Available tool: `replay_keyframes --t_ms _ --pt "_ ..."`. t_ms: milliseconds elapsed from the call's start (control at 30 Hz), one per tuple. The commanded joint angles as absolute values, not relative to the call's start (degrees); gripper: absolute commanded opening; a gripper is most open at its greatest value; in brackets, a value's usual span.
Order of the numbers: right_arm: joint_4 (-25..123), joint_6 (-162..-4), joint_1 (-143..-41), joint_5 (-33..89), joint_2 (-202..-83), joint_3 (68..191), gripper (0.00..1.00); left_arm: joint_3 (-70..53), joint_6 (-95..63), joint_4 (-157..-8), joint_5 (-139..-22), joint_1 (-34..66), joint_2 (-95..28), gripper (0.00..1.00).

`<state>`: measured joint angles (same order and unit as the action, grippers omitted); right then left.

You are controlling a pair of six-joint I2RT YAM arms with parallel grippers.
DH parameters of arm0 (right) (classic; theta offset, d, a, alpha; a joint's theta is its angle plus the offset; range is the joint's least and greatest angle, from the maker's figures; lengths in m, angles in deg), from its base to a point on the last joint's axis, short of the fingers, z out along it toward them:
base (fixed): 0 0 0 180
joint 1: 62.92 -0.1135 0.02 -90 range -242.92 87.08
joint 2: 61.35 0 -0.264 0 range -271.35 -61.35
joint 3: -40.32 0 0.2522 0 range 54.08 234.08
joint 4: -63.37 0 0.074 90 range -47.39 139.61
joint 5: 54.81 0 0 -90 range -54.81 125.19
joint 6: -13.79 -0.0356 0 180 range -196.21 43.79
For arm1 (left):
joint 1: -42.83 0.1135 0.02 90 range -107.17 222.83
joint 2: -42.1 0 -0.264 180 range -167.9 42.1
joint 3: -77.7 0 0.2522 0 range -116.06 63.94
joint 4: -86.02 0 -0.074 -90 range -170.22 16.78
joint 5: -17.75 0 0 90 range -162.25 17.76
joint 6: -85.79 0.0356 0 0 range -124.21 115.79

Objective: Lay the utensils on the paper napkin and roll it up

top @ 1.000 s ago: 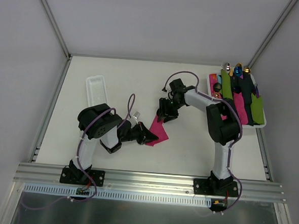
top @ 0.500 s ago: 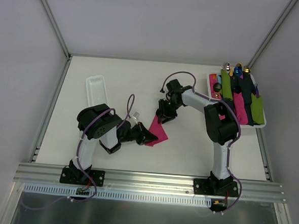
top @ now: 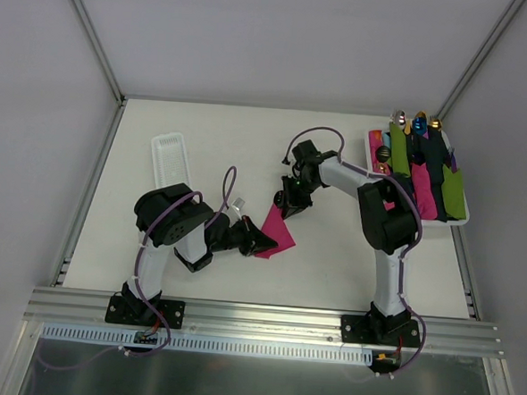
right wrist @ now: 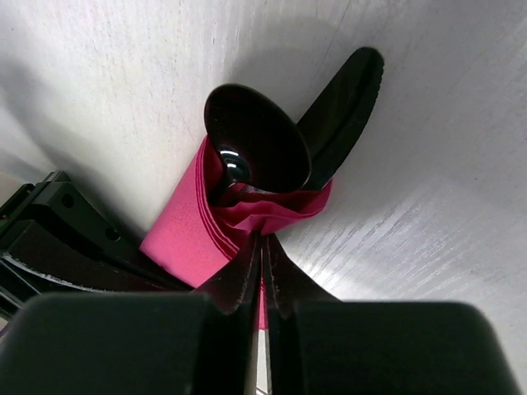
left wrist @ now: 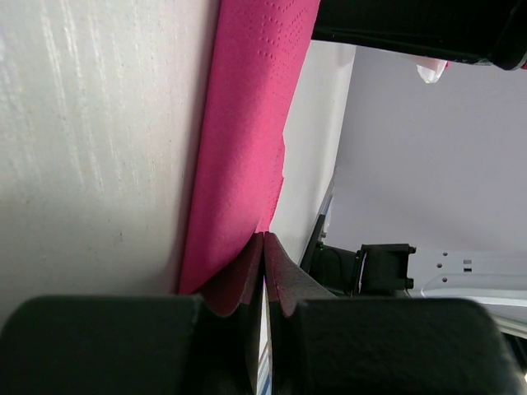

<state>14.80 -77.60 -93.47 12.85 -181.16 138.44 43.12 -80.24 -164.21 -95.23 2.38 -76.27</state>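
Note:
The magenta paper napkin (top: 278, 231) lies mid-table, partly wrapped round the dark utensils. In the right wrist view a black spoon bowl (right wrist: 257, 148) and a second black utensil head (right wrist: 344, 97) stick out of the napkin's (right wrist: 188, 239) far end. My right gripper (top: 286, 208) (right wrist: 263, 239) is shut, pinching a crumpled fold of pink paper just below the spoon bowl. At the near end, my left gripper (top: 262, 244) (left wrist: 264, 239) is shut on the napkin's (left wrist: 247, 123) edge. The utensils' handles are hidden inside the paper.
A narrow white ridged tray (top: 170, 158) lies at the left. At the right edge, a white tray (top: 454, 223) holds several green, black and pink rolled napkins with utensil heads sticking out. Frame posts border the table.
My right gripper has gone from partly open to shut on the napkin fold, shifting slightly left. The left arm and the napkin's near end have stayed put.

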Motion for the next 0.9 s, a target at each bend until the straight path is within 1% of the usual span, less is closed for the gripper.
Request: replay_keyframes --t_ms 0,33,100,133,200,233,333,400,500,633,733,867 --pt "13.84 -78.32 -93.86 11.38 -184.31 137.58 0.06 45.13 -77.25 -157.30 -92.29 2.57 -77.44 0.02" --pt "14.01 -78.41 -93.60 11.11 -183.70 137.23 0.12 45.21 -77.34 -157.30 -92.28 2.66 -77.52 0.02" --pt "14.54 -78.67 -92.46 10.67 -182.47 136.79 0.17 45.30 -77.43 -157.56 -92.28 2.66 -77.70 0.02" --pt "14.80 -78.85 -91.93 10.59 -181.85 136.53 0.25 45.39 -77.43 -157.56 -92.20 2.66 -77.70 0.02" --pt "15.16 -78.76 -90.36 10.50 -180.01 136.17 0.31 45.39 -77.34 -157.65 -92.02 2.66 -77.79 0.02" --pt "15.24 -78.76 -89.74 10.24 -179.39 136.17 0.36 45.30 -77.43 -157.56 -92.02 2.66 -77.96 0.02" --pt "15.86 -78.76 -87.80 8.48 -177.81 135.64 0.43 45.13 -77.69 -158.00 -92.11 2.66 -78.31 0.02" --pt "16.21 -79.02 -87.36 7.69 -176.93 134.94 0.43 45.04 -77.69 -158.00 -92.11 2.66 -78.58 0.02" --pt "17.18 -80.34 -87.45 6.81 -176.23 133.37 0.49 44.95 -77.78 -158.18 -92.11 2.57 -78.75 0.02" --pt "18.85 -81.31 -88.76 5.93 -175.52 132.13 0.52 45.04 -77.78 -158.09 -92.11 2.57 -78.75 0.02" --pt "19.11 -81.49 -90.43 5.93 -175.61 132.48 0.53 45.13 -77.78 -158.27 -92.20 2.57 -78.75 0.02" --pt "18.59 -81.49 -92.80 8.90 -176.92 133.01 0.53 45.13 -77.87 -158.35 -92.11 2.57 -78.67 0.02"
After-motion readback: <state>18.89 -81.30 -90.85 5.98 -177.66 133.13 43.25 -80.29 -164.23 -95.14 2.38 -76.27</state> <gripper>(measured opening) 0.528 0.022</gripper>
